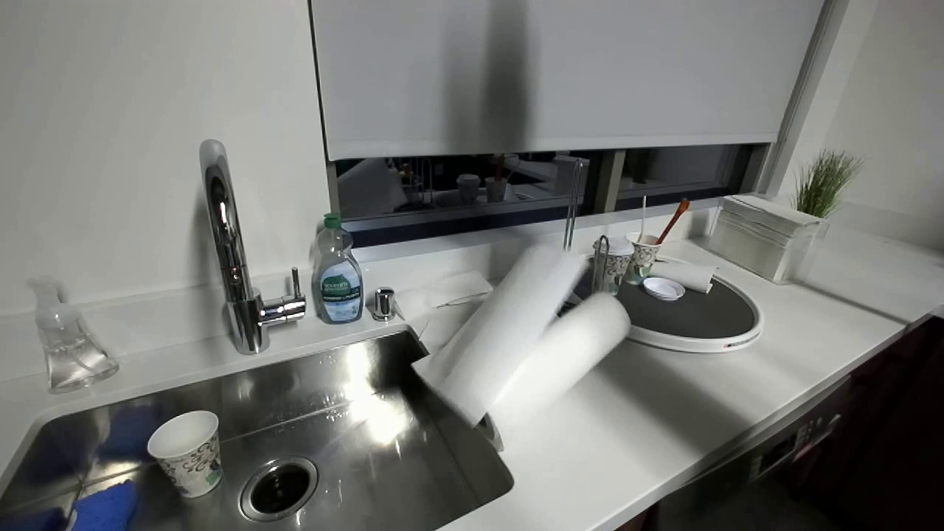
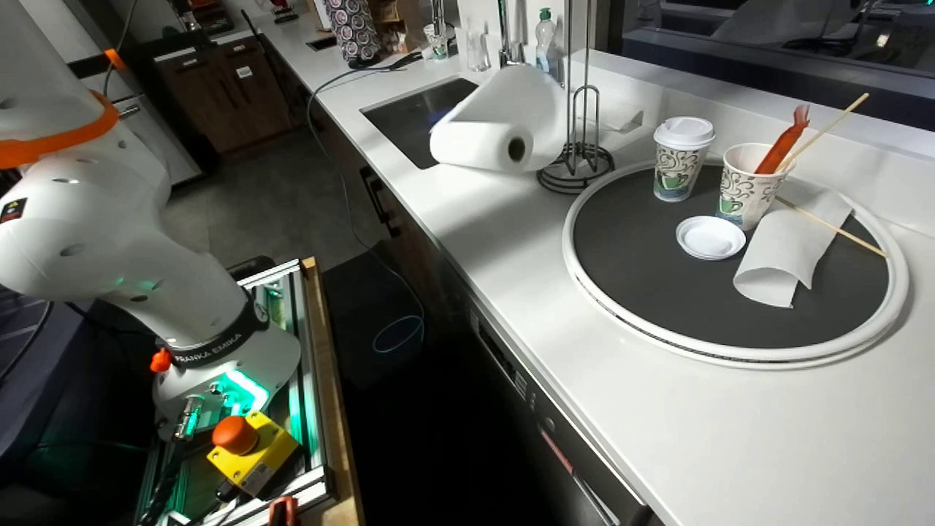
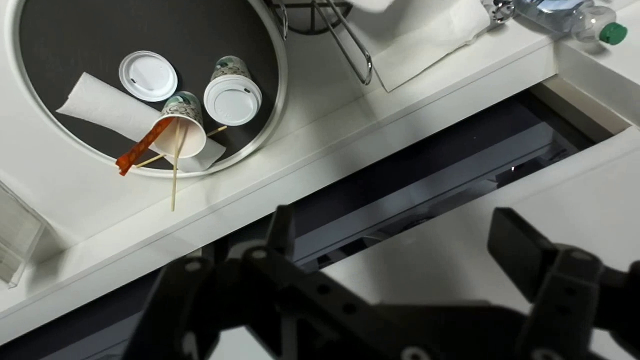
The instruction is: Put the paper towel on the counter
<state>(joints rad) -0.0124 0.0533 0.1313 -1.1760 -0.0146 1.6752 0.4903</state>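
My arm point(image 2: 131, 212): smooth, rounded, white, with small oval marks point(image 2: 73, 250).
Band point(image 2: 44, 150): bright orange, wrapped around the arm.
Collar point(image 2: 212, 349): black, lettered FRANKA EMIKA.
Base point(image 2: 274, 361): white, lit green, with a silvery plug point(image 2: 191, 413), inside the wooden edge of the stand point(image 2: 336, 409).
Gripper point(image 3: 398, 235): dull black; I see blocky fingers point(image 3: 520, 245) and pale round screws point(image 3: 258, 254).

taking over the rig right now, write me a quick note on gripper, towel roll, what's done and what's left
Gripper: open, holding nothing.
Paper towel roll: tipped over near the sink, loose sheet trailing; blurred in an exterior view, so I can't tell whether it rests on the counter or is in mid-air.
Done: roll free of the gripper.
Left: check it settles on the counter, clear of the sink.
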